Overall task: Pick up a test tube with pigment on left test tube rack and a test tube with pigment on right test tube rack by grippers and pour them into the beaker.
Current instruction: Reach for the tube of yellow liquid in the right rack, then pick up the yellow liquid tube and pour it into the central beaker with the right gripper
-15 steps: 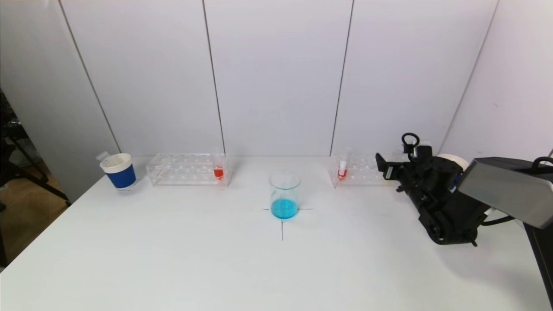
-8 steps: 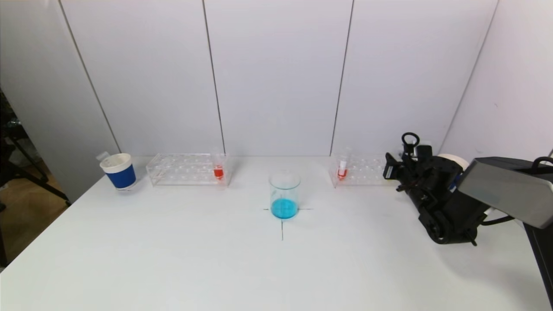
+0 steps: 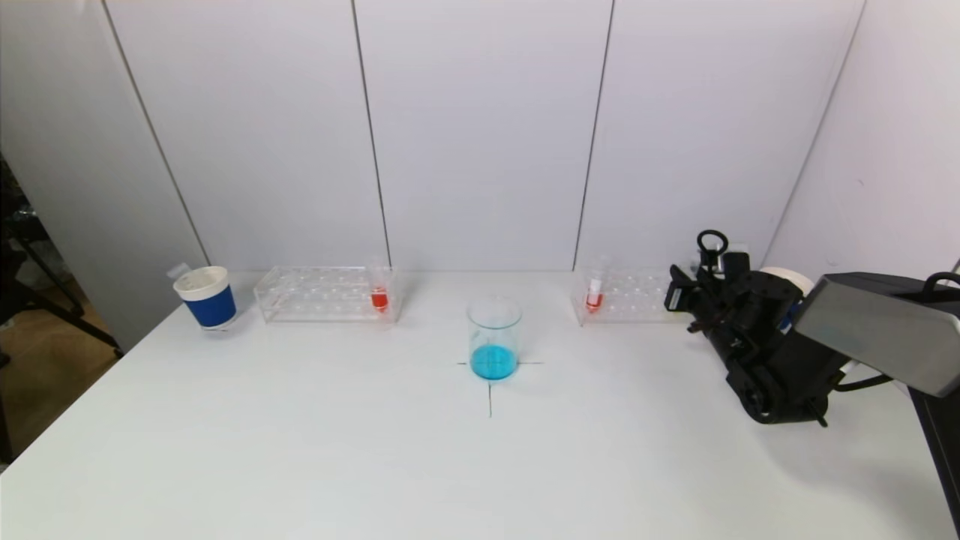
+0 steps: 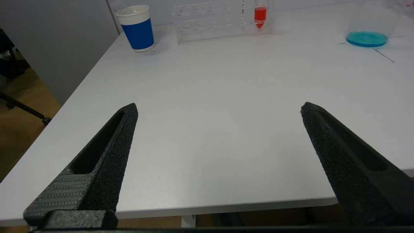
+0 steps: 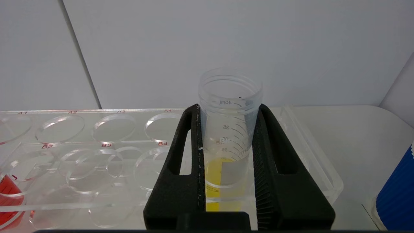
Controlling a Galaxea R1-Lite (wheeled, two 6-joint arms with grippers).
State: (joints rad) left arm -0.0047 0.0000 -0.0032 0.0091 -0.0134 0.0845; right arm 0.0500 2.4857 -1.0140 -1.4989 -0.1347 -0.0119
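My right gripper (image 5: 228, 107) is shut on a clear test tube with yellow pigment (image 5: 229, 129) that stands in the end hole of the right test tube rack (image 5: 97, 129); both pads press its sides just under the rim. In the head view that gripper (image 3: 679, 292) sits at the right rack (image 3: 622, 296), which also holds a red-pigment tube (image 3: 594, 292). The left rack (image 3: 315, 294) holds a red-pigment tube (image 3: 379, 292). The beaker (image 3: 494, 336) with blue liquid stands mid-table. My left gripper (image 4: 219, 106) is open and empty over the table's near left edge.
A blue-and-white cup (image 3: 206, 296) stands left of the left rack. Another blue cup (image 5: 396, 194) is close beside the right rack's end, next to my right arm. A cross mark (image 3: 490, 390) lies under the beaker. The wall runs right behind both racks.
My right gripper's fingers have closed from wide open onto the yellow-pigment tube. The left arm has not moved.
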